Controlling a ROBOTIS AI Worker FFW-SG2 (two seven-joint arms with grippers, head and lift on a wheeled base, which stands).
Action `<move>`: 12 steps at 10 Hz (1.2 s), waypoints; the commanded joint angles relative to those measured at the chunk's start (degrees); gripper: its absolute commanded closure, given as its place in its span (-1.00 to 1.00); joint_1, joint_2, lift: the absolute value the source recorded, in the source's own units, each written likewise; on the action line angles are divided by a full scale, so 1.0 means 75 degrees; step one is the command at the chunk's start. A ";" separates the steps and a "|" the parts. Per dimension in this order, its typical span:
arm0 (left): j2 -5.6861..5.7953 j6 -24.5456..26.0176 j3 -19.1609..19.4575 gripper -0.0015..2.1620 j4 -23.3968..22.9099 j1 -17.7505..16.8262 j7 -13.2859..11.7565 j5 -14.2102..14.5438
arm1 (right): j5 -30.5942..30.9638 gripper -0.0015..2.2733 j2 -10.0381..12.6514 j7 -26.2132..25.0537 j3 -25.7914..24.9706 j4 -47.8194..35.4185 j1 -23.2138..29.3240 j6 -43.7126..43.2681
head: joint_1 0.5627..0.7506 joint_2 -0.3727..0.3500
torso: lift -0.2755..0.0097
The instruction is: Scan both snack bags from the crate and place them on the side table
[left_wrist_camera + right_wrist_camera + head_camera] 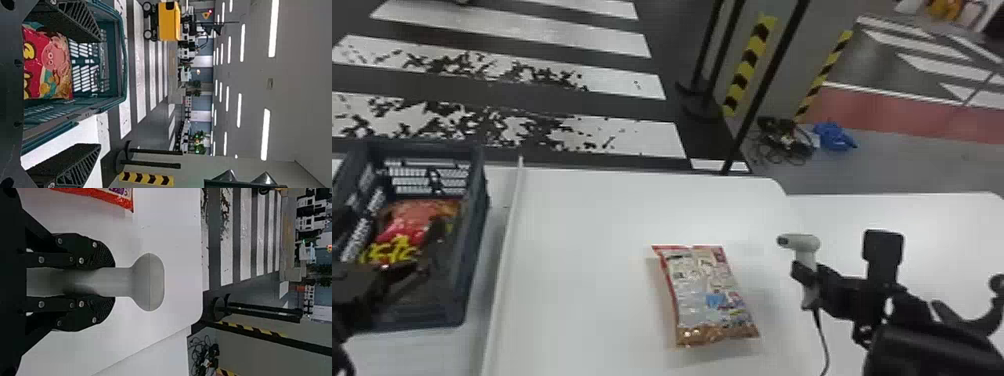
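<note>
1. Snack bag (707,295) lies on the table (582,250), between the left gripper (427,250) and right gripper (807,274).
2. Second bag (399,227) lies in the crate (477,210), near the left gripper, whose fingers are spread.
3. The right gripper clamps the scanner (809,243).

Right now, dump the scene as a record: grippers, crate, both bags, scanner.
left gripper: open, at the crate
right gripper: closed on the scanner's handle
scanner: held upright, head above the fingers, cable hanging below
crate: on the robot's left, beyond a raised white edge
bag 1: red and yellow snack bag, inside the crate
bag 2: snack bag lying on the white table, between crate and scanner
</note>
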 commanded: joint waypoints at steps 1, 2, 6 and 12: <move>-0.0003 0.0018 -0.0011 -0.96 0.0023 -0.0027 0.0000 -0.0002 | 0.0070 0.96 0.0007 0.0010 -0.0128 0.0526 -0.0275 0.0001 | 0.41 -0.87 | 0.24; -0.0003 0.0018 0.0000 -0.96 0.0023 -0.0027 0.0000 -0.0002 | 0.0058 0.96 0.0007 0.0021 -0.0117 0.0748 -0.0334 0.0001 | 0.41 -0.87 | 0.24; 0.0009 -0.0005 0.0000 -0.96 0.0023 -0.0027 0.0000 0.0021 | 0.0257 0.96 0.0000 0.0115 -0.0117 0.1405 -0.0674 0.0024 | 0.41 -0.85 | 0.24; -0.0003 0.0018 0.0000 -0.96 0.0034 -0.0027 0.0000 0.0021 | 0.0773 0.95 -0.0305 0.0478 -0.0140 0.1885 -0.0979 0.0024 | 0.41 -0.88 | 0.24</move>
